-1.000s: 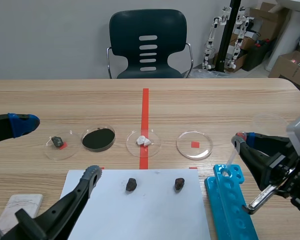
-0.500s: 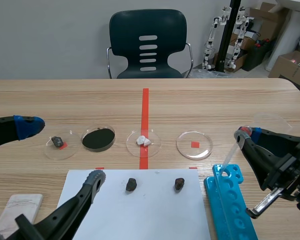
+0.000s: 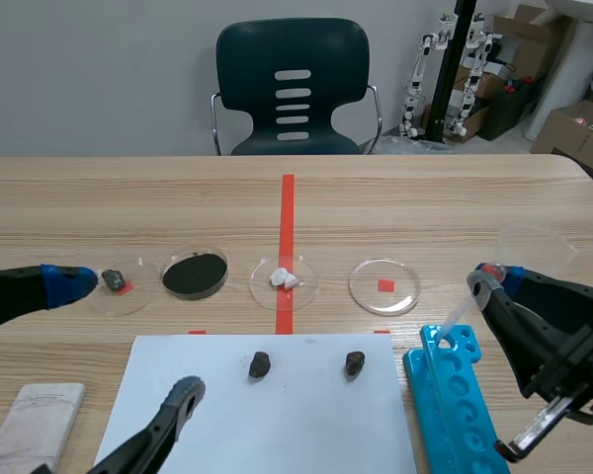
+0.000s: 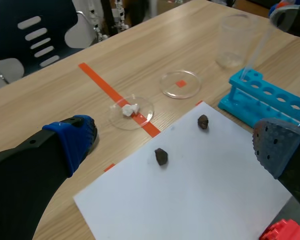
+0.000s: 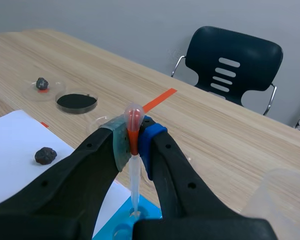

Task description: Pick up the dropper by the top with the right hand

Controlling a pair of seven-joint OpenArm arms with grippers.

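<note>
We log: right gripper (image 5: 134,136) clenched on the dropper (image 5: 134,182) at its bulb | dropper lower right of the scene view, tilted, tip at the blue rack (image 3: 460,405) end hole | left gripper (image 4: 174,142) released, lower left.

We see a dish of black powder (image 3: 195,276) on the desk (image 3: 425,197). White paper (image 3: 277,425) nearby carries a dark stone (image 3: 260,364).

Left arm (image 3: 10,296), jaws wide apart; right arm (image 3: 558,316), jaws pinched close.
</note>
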